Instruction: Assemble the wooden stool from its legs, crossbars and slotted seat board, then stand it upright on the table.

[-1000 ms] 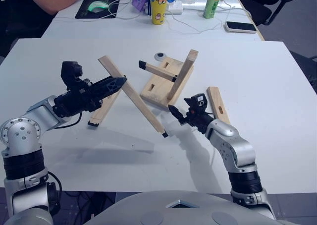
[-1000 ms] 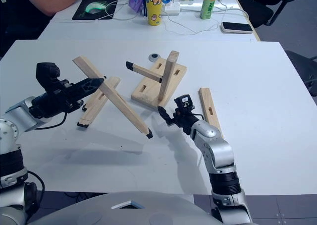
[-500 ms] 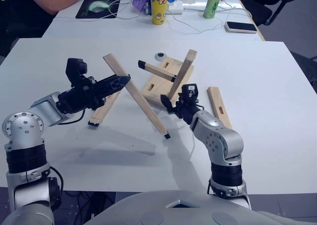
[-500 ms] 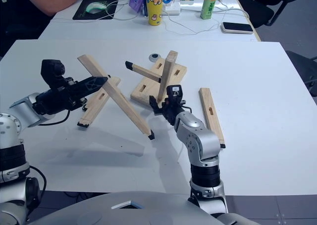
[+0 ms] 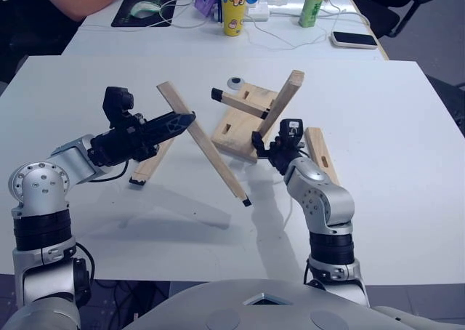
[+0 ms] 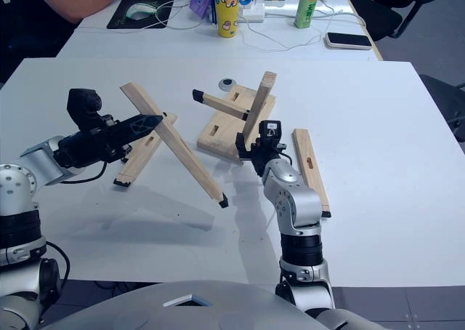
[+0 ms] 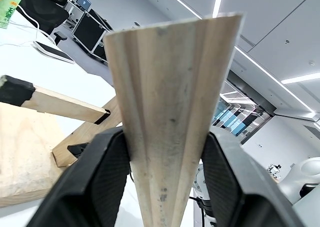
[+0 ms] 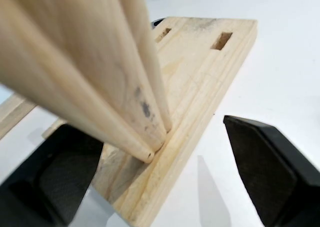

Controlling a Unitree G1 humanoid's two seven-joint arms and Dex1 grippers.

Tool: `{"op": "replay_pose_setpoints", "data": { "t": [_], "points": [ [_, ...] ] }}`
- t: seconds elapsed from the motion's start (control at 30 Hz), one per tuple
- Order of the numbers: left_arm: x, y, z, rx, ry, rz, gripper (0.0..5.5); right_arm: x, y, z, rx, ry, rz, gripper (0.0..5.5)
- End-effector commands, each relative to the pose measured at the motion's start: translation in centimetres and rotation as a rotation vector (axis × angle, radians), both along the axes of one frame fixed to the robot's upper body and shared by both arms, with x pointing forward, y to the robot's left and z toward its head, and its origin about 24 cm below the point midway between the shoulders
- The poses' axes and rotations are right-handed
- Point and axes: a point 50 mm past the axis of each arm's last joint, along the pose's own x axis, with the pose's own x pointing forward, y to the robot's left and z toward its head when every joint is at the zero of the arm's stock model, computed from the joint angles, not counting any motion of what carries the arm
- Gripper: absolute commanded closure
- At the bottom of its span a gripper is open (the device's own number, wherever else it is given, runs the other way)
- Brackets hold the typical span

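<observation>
My left gripper [image 5: 180,121] is shut on a long wooden leg [image 5: 211,152], held above the table and slanting down to its black-capped end. In the left wrist view the leg [image 7: 170,97] sits clamped between both pads [image 7: 100,177]. The slotted seat board [image 5: 236,126] lies mid-table with one leg [image 5: 282,103] standing tilted in it and a black-tipped crossbar [image 5: 236,103] sticking out. My right gripper [image 5: 263,145] is open at the board's near edge; its fingers [image 8: 270,162] straddle the base of that leg [image 8: 90,67] where it enters the board [image 8: 200,77].
Another leg [image 5: 151,161] lies flat under my left arm. A slotted wooden piece [image 5: 320,154] lies to the right of my right gripper. A small round object [image 5: 234,83] sits behind the board. The far table holds a yellow cup [image 5: 233,6], a carton and a phone.
My right gripper shifted a little and turned at the seat board's near edge. The board with its standing leg shifted slightly right. My left gripper carried its leg a little right.
</observation>
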Motion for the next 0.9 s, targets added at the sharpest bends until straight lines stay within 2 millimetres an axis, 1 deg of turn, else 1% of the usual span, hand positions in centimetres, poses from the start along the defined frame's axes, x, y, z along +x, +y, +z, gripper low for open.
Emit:
{"op": "replay_pose_setpoints", "data": {
  "t": [0.03,0.13,0.27,0.3,0.33,0.4,0.53,0.73,0.9],
  "points": [
    [0.0,0.1,0.3,0.004,-0.024,0.021,3.41,0.5,-0.9,1.3,-0.068,-0.051,0.011,1.33],
    [-0.1,0.2,0.3,0.003,-0.028,0.032,3.41,0.5,-1.6,1.3,-0.056,-0.028,-0.014,1.33],
    [-0.1,0.1,0.3,0.000,-0.029,0.038,3.41,0.4,-1.2,1.3,0.009,0.007,-0.017,1.85],
    [-0.1,0.1,0.3,0.000,-0.029,0.038,3.41,0.3,-1.0,1.2,0.031,0.029,-0.018,2.08],
    [-0.1,0.1,0.3,0.000,-0.030,0.039,3.41,0.2,-0.9,1.1,0.042,0.047,-0.019,2.15],
    [-0.1,0.1,0.3,0.001,-0.030,0.040,3.41,0.0,-0.7,1.1,0.067,0.071,-0.023,2.49],
    [-0.1,0.1,0.2,-0.001,-0.029,0.042,3.41,-0.1,-0.5,1.4,0.085,0.085,-0.033,3.09],
    [-0.2,0.2,0.1,-0.001,-0.024,0.046,3.41,0.1,-0.8,1.7,0.070,0.066,-0.061,4.09],
    [-0.4,0.2,-0.1,-0.003,-0.020,0.050,3.41,-0.1,-1.2,1.4,0.044,0.082,-0.053,4.43]
  ]
}}
